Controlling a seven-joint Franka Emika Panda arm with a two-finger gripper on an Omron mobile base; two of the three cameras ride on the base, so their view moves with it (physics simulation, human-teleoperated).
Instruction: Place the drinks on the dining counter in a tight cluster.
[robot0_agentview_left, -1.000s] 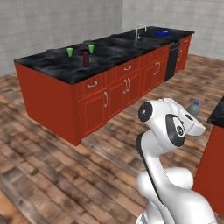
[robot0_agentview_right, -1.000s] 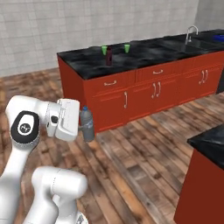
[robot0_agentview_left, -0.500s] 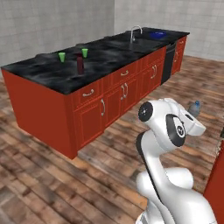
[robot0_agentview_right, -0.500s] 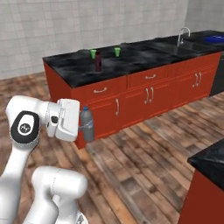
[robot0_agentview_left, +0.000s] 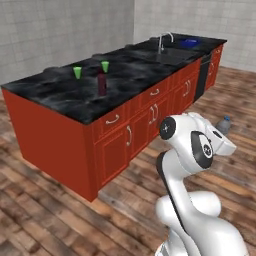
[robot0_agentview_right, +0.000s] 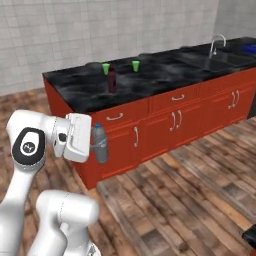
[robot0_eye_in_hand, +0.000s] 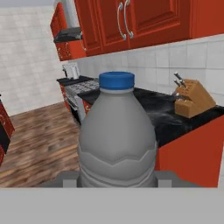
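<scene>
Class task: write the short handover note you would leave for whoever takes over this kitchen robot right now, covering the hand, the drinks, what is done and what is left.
Hand: shut on the clear bottle with the blue cap, carried upright off to the side of the arm, above the wood floor and short of the dining counter.
Dark-red bottle: already standing on the dining counter, in front of two green cups.
Green glass bottle: not located from here.
Done: one drink on the counter, a second in hand.
Left: set the clear bottle down close beside the dark-red bottle, then find and bring the green one into the same cluster.

Arm folded high, claw (robot0_agentview_right: 98, 146) gripping clear bottle (robot0_agentview_right: 100, 144).
</scene>
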